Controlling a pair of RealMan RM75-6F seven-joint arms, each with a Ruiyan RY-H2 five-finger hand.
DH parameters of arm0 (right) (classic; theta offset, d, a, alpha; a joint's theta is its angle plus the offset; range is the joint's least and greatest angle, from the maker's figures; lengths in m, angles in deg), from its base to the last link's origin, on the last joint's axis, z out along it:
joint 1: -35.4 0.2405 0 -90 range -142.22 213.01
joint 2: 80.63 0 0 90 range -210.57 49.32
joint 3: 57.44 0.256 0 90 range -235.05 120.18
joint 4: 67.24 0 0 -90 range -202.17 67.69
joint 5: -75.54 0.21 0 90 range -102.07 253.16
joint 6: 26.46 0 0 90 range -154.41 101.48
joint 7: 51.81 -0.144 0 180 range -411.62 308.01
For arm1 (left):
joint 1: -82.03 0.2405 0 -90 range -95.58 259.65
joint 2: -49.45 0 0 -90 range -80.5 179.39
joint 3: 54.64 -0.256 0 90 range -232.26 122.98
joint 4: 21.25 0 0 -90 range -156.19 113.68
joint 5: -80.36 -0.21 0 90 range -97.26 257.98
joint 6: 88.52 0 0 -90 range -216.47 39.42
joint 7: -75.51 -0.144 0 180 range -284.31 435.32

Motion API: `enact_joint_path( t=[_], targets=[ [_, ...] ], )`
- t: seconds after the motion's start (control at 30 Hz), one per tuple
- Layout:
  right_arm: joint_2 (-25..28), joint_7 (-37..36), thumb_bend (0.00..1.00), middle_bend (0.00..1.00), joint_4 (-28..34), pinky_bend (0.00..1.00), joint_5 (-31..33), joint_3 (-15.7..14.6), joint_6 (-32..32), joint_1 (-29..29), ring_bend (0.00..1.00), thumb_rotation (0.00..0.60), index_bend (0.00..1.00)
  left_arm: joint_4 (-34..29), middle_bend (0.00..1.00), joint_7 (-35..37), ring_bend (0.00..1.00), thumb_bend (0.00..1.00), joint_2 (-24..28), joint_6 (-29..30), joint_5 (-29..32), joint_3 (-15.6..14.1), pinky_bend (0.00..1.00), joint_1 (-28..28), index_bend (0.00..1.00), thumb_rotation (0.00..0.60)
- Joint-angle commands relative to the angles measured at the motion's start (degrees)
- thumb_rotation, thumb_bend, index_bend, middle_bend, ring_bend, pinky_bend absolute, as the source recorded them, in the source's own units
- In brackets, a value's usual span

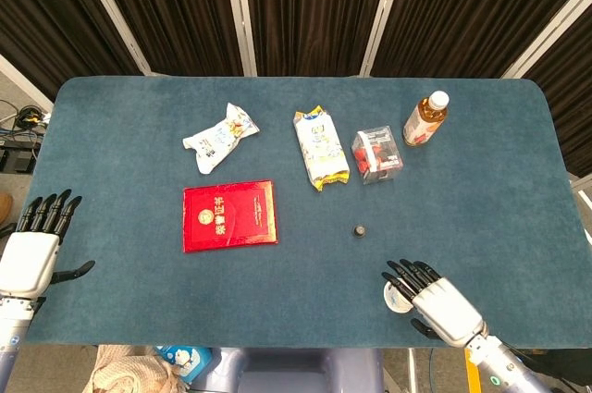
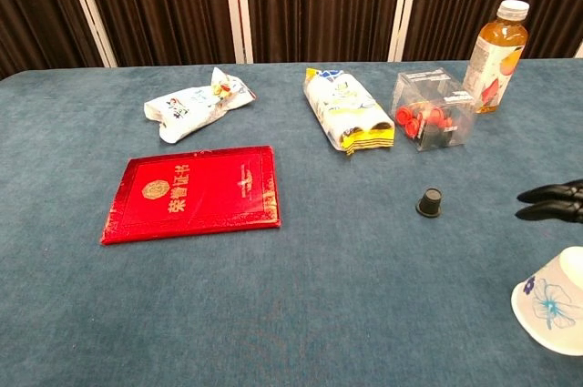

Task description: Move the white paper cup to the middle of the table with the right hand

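Clear box [image 1: 377, 154] — red pieces inside

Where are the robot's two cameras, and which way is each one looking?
Head view: sits high, looking almost straight down on the whole blue table; both arms show, with the left robot hand beside the table edge and the right robot hand at the white paper cup.
Chest view: sits low, looking across the table toward the curtains; only the right robot hand's fingertips show.
Both share the cup, red booklet and bottle.
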Motion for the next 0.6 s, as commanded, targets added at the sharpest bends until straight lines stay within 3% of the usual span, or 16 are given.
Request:
enact_joint_path(
  t=[0.03, 0.23, 0.43, 0.6],
  targets=[
    [-0.92, 1.16, 0.33, 0.00, -0.19, 0.15, 1.43, 0.30, 1.26, 0.32, 0.01, 0.600, 0.00, -0.01, 0.00, 0.00, 0.00, 0.00, 0.00, 0.03, 0.01, 0.02, 0.00, 0.01, 0.00, 0.600],
    [-1.98, 2.87, 0.33, 0.01, -0.94, 0.23, 3.82, 0.61, 2.87, 0.67, 0.07, 0.600, 0.02, -0.05, 0.00, 0.05, 0.00, 0.00, 0.05, -0.17, 0.23, 0.04, 0.00, -0.02, 0.00, 0.600],
    [-2.54, 3.76, 0.33, 0.13, -2.14, 0.39, 5.14, 0.26, 3.58, 0.68, 0.19, 0.600, 0.20, -0.16, 0.00, 0.06, 0.00, 0.00, 0.07, -0.25, 0.31, 0.05, 0.00, -0.04, 0.00, 0.600],
    [-2.84, 4.21, 0.37, 0.30, -2.44, 0.54, 5.54, -0.08, 3.87, 0.80, 0.38, 0.600, 0.41, -0.32, 0.00, 0.09, 0.00, 0.00, 0.11, -0.27, 0.38, 0.04, 0.00, -0.01, 0.00, 0.600]
  ],
)
